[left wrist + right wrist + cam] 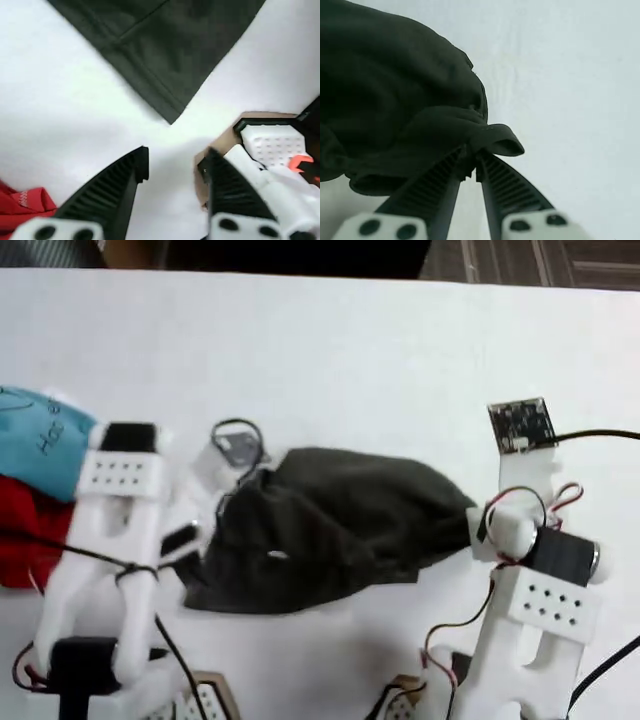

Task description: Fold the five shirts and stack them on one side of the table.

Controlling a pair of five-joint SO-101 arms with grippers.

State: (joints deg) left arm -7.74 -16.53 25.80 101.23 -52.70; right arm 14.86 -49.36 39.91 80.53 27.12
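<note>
The right gripper clamps a fold of the black shirt, whose hem lies just ahead of the released left gripper.

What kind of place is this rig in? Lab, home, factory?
Probably a robotics lab bench, not a home: a white table, an exposed circuit board with its cable, and a black shirt pinched by the right hand as practice material.
</note>
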